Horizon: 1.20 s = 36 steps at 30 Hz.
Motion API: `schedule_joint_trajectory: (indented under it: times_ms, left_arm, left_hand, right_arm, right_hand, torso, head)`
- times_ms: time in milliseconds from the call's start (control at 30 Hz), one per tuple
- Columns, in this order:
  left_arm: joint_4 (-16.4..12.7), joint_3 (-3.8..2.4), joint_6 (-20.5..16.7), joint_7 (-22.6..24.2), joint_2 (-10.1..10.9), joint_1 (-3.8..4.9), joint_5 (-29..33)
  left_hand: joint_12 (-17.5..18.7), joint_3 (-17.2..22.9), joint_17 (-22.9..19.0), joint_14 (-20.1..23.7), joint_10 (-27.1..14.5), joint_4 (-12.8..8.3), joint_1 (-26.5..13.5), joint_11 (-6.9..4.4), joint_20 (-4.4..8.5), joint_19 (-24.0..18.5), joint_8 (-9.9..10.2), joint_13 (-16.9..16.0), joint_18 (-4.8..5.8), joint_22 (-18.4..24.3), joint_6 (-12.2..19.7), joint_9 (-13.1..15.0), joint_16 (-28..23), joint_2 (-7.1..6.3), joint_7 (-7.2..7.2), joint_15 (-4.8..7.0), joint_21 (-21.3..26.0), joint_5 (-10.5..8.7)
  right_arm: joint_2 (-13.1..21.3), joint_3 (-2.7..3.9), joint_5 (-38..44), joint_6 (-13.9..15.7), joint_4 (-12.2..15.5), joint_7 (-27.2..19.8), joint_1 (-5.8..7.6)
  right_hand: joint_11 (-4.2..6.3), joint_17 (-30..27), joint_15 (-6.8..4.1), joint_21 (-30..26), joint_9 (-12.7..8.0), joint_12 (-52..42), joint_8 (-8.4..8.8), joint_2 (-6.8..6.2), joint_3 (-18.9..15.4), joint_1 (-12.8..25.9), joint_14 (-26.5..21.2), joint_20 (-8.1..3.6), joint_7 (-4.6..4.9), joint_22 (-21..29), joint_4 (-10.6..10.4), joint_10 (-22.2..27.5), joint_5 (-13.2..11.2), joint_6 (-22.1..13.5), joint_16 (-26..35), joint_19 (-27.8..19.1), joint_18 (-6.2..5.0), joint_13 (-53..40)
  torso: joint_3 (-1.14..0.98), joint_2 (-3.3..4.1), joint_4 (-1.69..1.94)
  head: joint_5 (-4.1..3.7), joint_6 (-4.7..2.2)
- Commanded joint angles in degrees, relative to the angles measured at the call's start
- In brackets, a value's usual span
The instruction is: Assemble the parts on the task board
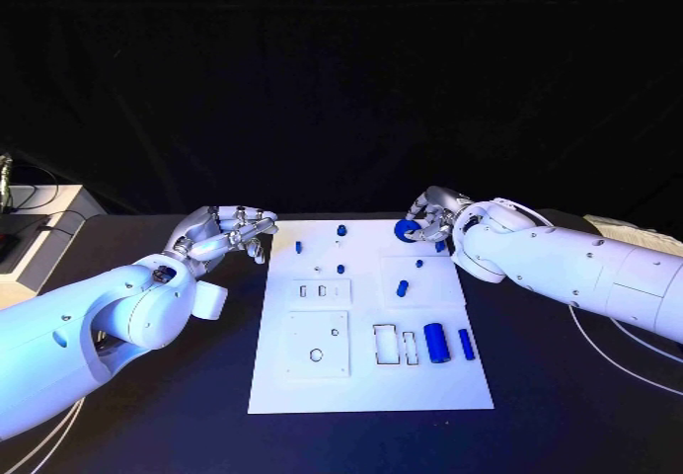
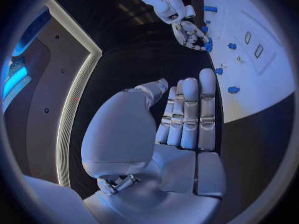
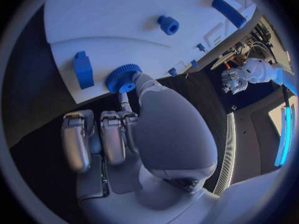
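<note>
Meanwhile the right hand [image 1: 431, 221] pinches a blue gear [image 3: 122, 78] at the task board [image 1: 367, 390]'s far edge; the left hand [image 1: 224, 233] is spread.

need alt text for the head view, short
The robot's right hand holds a round blue gear-like part at the far right corner of the white task board, while its left hand hovers empty, fingers apart, off the board's far left corner. Small blue parts dot the board, including a cylinder.

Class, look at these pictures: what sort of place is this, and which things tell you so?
Probably a robotics lab or test bench: a white task board with small blue parts on a black table, dark backdrop, and equipment with cables at the side.
</note>
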State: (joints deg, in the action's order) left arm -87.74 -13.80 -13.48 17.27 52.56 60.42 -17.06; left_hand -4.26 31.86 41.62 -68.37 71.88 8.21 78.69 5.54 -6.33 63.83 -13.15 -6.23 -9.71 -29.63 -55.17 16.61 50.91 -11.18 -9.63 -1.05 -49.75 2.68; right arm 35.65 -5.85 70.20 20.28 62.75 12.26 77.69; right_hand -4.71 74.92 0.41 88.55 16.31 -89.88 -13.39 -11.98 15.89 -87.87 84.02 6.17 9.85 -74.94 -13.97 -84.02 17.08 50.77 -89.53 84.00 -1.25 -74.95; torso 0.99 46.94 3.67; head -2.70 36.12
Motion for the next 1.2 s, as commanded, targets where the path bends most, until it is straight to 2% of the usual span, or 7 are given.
schedule_joint_trajectory:
  times_ms: [33, 233, 433, 733, 800, 967, 1200]
  left_arm:
    - [0.0, -0.04, 1.0, 0.2, -0.1, 0.01, -0.1]
    - [0.0, -0.04, 1.0, 0.2, -0.1, 0.01, -0.1]
    - [0.1, -0.04, 1.1, 0.2, -0.1, 0.00, -0.1]
    - [0.1, -0.04, 1.0, 0.2, -0.1, 0.00, -0.1]
    - [0.1, -0.04, 1.0, 0.2, -0.1, 0.00, -0.1]
    - [0.1, -0.04, 1.2, 0.1, -0.3, 0.00, -0.1]
    - [0.0, -0.04, 1.2, 0.1, -0.4, 0.00, -0.1]
  left_hand:
    - [0.2, 0.3, 0.1, 0.4, -0.4, -0.1, -0.2, -0.10, 0.00, -0.3, 0.2, -0.1, -0.72, -0.1, 0.5, 0.0, 0.2, -0.06, -0.05, -0.10, -0.2, 0.20]
    - [0.2, 0.4, 0.1, 0.4, -0.5, -0.2, -0.2, -0.08, -0.01, -0.4, 0.2, -0.1, -0.72, -0.1, 0.5, 0.1, 0.3, -0.02, -0.07, -0.10, -0.3, 0.20]
    - [0.2, 0.4, 0.1, 0.4, -0.5, -0.2, -0.2, -0.08, -0.01, -0.4, 0.2, -0.1, -0.72, -0.1, 0.5, 0.1, 0.3, -0.02, -0.07, -0.10, -0.3, 0.20]
    - [0.2, 0.4, 0.1, 0.4, -0.5, -0.1, -0.2, -0.06, -0.02, -0.5, 0.2, -0.1, -0.72, -0.2, 0.5, 0.1, 0.3, 0.07, -0.09, -0.12, -0.4, 0.20]
    - [0.2, 0.4, 0.1, 0.4, -0.5, -0.1, -0.2, -0.06, -0.02, -0.5, 0.2, -0.1, -0.72, -0.2, 0.5, 0.1, 0.3, 0.07, -0.09, -0.12, -0.4, 0.20]
    - [0.2, 0.4, 0.1, 0.4, -0.5, -0.1, -0.2, -0.06, -0.02, -0.5, 0.2, -0.1, -0.72, -0.2, 0.5, 0.1, 0.3, 0.07, -0.09, -0.12, -0.4, 0.20]
    - [0.2, 0.4, 0.1, 0.4, -0.5, -0.1, -0.3, -0.04, -0.03, -0.5, 0.2, -0.1, -0.72, -0.2, 0.6, 0.1, 0.3, 0.08, -0.11, -0.13, -0.5, 0.20]
  right_arm:
    - [0.2, -0.20, 4.3, 0.7, 0.4, -0.4, -0.36]
    - [0.7, -0.20, 8.3, 4.7, 2.1, -1.6, -0.47]
    - [1.3, -0.19, 10.1, 7.3, 5.0, -2.4, -0.50]
    - [1.3, 0.00, 11.1, 8.8, 10.1, -2.3, -0.14]
    - [0.5, 0.02, 11.3, 8.7, 10.5, -2.2, -0.08]
    - [-2.5, 0.04, 12.4, 8.5, 10.2, -1.8, -0.04]
    - [-6.7, -0.12, 13.5, 8.5, 7.2, -1.4, -0.49]
  right_hand:
    - [-0.28, 13.7, 0.26, 0.5, -0.2, -0.1, -0.09, -0.50, 3.2, -0.7, 5.7, 0.28, -0.03, -13.9, 0.9, -6.0, 0.3, 0.8, -0.2, 5.4, 0.93, -15.1]
    - [-0.19, 13.8, 0.19, 0.9, -0.5, -0.1, -0.29, -1.62, 6.8, 0.2, 5.7, 0.28, -0.14, -14.5, 2.0, -6.0, 1.3, 1.7, -0.2, 5.7, 1.08, -15.1]
    - [-0.08, 13.8, 0.11, 1.3, -0.7, -0.1, -0.40, -2.18, 8.1, 1.5, 5.7, 0.21, -0.27, -14.9, 2.2, -6.0, 1.5, 2.2, -0.2, 5.9, 1.20, -15.1]
    - [-0.01, 13.8, 0.04, 1.4, -0.8, -0.1, -0.41, -2.62, 8.5, 2.7, 5.7, 0.16, -0.36, -15.1, 2.2, -6.0, 1.1, 2.4, -0.2, 6.0, 1.25, -15.1]
    - [-0.01, 13.8, 0.04, 1.4, -0.8, -0.1, -0.40, -2.65, 8.5, 2.8, 5.7, 0.16, -0.36, -15.1, 2.2, -6.0, 1.1, 2.4, -0.2, 6.0, 1.25, -15.1]
    - [0.00, 13.7, 0.03, 1.4, -0.8, -0.1, -0.38, -2.71, 8.6, 3.1, 5.7, 0.15, -0.36, -15.1, 2.2, -6.0, 1.0, 2.4, -0.2, 6.0, 1.25, -15.1]
    - [-0.01, 13.7, 0.03, 1.4, -0.8, -0.1, -0.37, -2.72, 8.6, 3.1, 5.7, 0.15, -0.37, -15.1, 2.2, -6.0, 0.9, 2.4, -0.2, 6.0, 1.25, -15.1]
  torso:
    - [-0.01, 0.01, -0.01]
    - [-0.02, -0.03, -0.03]
    - [0.03, -0.02, -0.01]
    - [0.15, -0.10, -0.06]
    - [0.10, -0.04, -0.09]
    - [0.17, 0.05, 0.20]
    - [0.17, 0.16, 0.28]
  head:
    - [-0.03, -0.11]
    - [-0.01, -0.23]
    - [0.00, -0.42]
    - [0.05, -0.74]
    - [0.13, -0.93]
    - [-0.07, -1.08]
    - [0.20, -1.05]
